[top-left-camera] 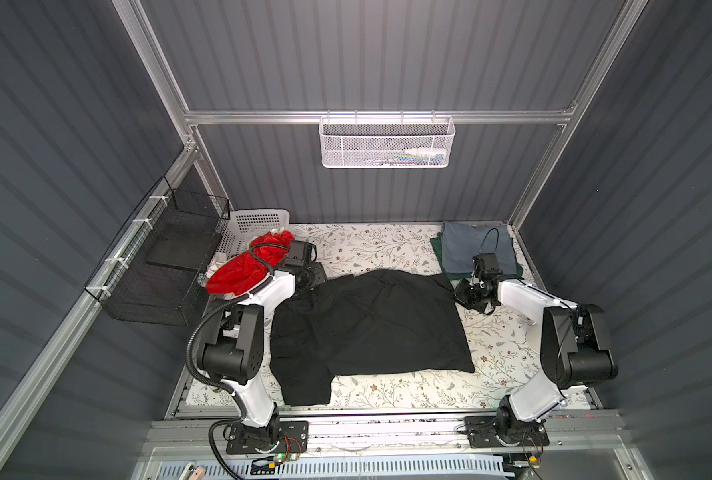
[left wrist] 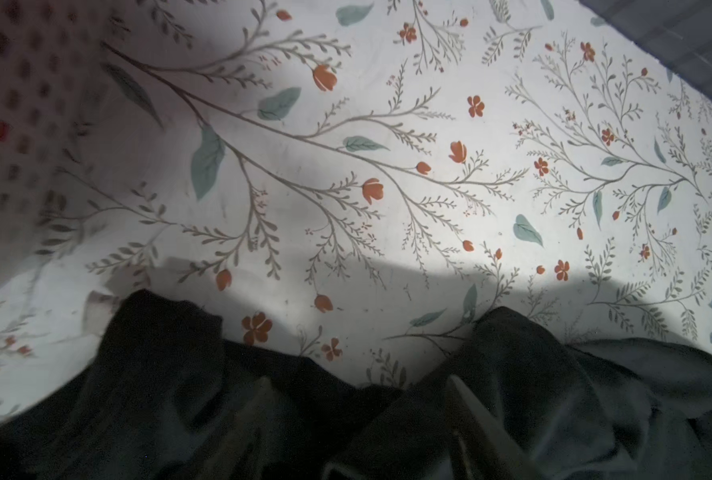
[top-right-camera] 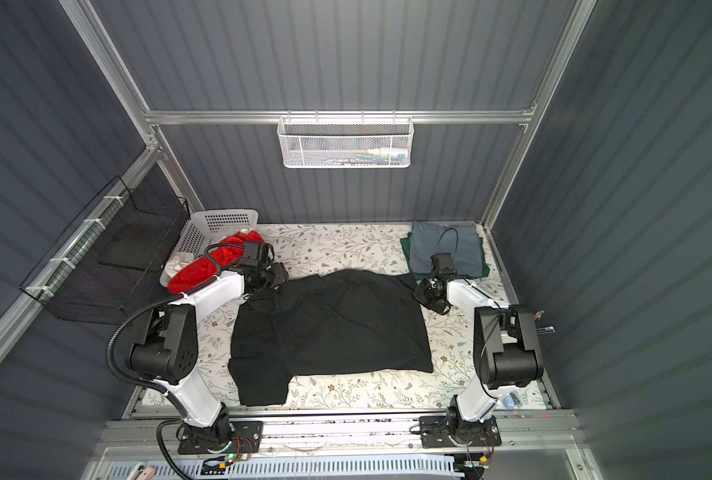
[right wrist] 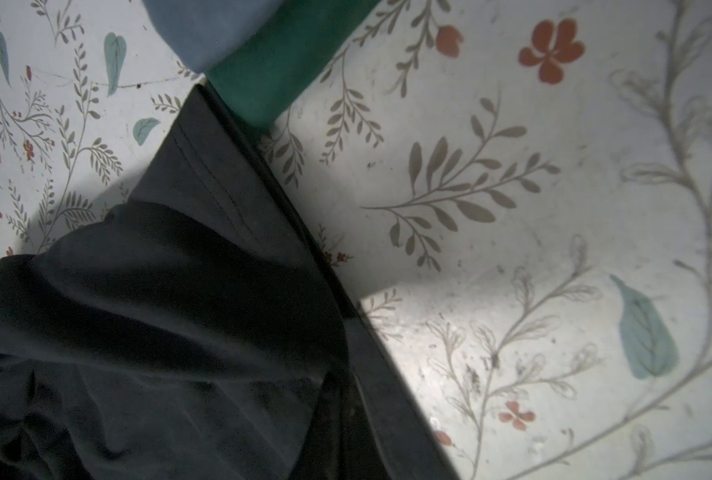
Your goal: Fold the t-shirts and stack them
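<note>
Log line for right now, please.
left gripper open over black shirt | right gripper shut on its corner | blue shirt folded on green shirt | red shirt in basket

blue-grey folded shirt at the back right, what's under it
Under the slate blue-grey folded cloth shirt lies a dark green folded cloth shirt; only its edges show along two sides. The rest of it, and anything beneath, is covered.

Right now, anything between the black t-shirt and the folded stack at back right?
Nothing visible. The far corner of the black t-shirt meets the dark green t-shirt, which lies under the slate blue-grey t-shirt.
</note>
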Tool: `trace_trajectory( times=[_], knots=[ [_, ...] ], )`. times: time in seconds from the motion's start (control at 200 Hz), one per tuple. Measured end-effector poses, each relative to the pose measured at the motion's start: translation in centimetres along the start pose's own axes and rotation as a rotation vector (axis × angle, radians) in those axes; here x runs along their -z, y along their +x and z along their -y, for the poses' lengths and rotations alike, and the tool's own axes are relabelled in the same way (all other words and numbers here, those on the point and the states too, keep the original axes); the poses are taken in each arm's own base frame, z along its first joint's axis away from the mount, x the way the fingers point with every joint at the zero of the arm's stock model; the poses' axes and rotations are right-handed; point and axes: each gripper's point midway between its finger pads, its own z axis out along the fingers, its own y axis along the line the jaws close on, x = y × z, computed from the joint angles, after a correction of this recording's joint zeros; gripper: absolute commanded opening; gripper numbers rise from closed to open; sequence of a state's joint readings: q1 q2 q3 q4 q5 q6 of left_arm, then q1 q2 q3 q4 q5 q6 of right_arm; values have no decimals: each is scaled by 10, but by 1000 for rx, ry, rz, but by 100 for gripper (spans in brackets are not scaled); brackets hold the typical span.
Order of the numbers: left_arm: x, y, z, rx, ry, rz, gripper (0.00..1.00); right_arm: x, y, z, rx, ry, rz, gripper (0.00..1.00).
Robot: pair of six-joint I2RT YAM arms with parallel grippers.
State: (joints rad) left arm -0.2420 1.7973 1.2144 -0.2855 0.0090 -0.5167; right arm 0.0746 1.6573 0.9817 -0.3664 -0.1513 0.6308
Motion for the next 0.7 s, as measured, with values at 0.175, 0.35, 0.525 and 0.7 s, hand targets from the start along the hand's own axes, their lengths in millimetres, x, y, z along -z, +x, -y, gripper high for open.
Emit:
trace_trajectory(
  times=[0.175,0.35,0.525,0.7],
  knots=[
    [-9,15,13,-10,75,-91,46,0,0,0,0,-3,-1,0],
    [-8,22,18,-17,108,-121,18,0,-1,-1,4,-4,0,0],
    [1,18,21,-23,116,-107,1,6,-11,-9,14,-14,16,0],
    [29,1,29,-41,135,-35,0,15,-21,-19,26,-28,35,0]
  ],
)
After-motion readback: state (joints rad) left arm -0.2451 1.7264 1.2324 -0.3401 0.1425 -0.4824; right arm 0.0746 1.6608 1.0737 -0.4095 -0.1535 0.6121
